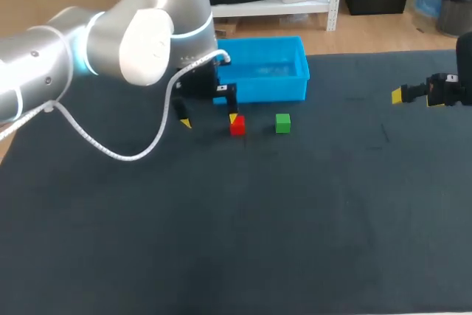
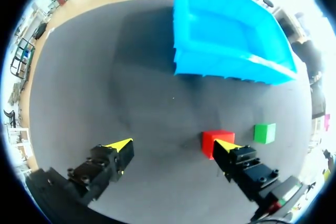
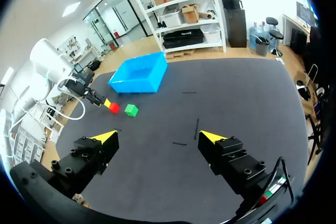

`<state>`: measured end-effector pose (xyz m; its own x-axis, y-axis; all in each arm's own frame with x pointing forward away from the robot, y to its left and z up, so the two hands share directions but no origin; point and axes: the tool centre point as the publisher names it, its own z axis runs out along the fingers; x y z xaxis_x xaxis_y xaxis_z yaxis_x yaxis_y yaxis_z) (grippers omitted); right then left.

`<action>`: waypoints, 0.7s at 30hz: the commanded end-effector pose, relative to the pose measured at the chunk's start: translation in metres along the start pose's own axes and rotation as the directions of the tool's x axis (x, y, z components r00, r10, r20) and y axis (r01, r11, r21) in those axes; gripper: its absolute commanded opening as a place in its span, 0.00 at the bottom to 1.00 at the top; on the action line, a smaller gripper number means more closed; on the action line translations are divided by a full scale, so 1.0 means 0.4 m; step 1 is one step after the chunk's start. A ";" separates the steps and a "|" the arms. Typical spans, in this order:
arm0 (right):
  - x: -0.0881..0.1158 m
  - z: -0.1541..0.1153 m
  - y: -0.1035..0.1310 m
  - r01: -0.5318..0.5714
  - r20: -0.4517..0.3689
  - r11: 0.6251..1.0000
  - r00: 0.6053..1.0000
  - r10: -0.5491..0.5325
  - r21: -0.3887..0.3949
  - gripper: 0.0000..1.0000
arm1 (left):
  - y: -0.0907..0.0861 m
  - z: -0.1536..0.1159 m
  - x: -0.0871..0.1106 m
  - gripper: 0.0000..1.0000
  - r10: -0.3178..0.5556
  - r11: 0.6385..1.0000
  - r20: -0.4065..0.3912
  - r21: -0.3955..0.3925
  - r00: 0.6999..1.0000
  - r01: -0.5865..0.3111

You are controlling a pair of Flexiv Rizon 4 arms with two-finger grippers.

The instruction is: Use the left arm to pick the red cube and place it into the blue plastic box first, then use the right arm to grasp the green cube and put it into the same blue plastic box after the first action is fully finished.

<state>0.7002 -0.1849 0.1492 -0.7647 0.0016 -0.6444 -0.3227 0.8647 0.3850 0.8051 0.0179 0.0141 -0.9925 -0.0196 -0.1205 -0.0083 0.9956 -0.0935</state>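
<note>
Dark counter point(image 1: 295, 219) holds the blue box point(image 1: 273, 90) at upper middle. Your left pincer point(image 1: 209, 119) hangs just below it, spread wide, one tip at the red cube point(image 1: 237, 125), not astride it. The first pick looks pending: shift right, then close.

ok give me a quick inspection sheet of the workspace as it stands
surface: dark table mat, a few short dark marks
job's things: red cube and green cube side by side on the mat, apart, in front of the blue plastic box; no cube in the box
clutter: nothing seen
grippers: left jaws open, low over the mat, one yellow tip at the red cube, the cube not centred between them; right jaws open, at the table's right side, far from both cubes
cables: white cable loops from the left arm to its wrist, over the mat
surroundings: nothing seen reaching over the table
</note>
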 end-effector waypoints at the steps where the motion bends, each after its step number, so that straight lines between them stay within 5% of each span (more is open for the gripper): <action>1: -0.001 -0.001 -0.001 0.001 -0.002 1.000 1.000 -0.001 -0.001 1.00 | -0.003 -0.005 -0.004 1.00 0.006 1.000 0.004 -0.002 1.000 -0.006; 21: -0.001 -0.001 -0.001 0.001 -0.002 1.000 1.000 -0.001 -0.001 1.00 | -0.081 -0.002 -0.030 1.00 0.055 0.998 0.014 0.007 0.998 -0.055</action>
<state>0.7002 -0.1849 0.1492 -0.7647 0.0016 -0.6444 -0.3227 0.8647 0.3850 0.8104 -0.0058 0.0197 -0.9884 0.0306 -0.1489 0.0465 0.9934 -0.1048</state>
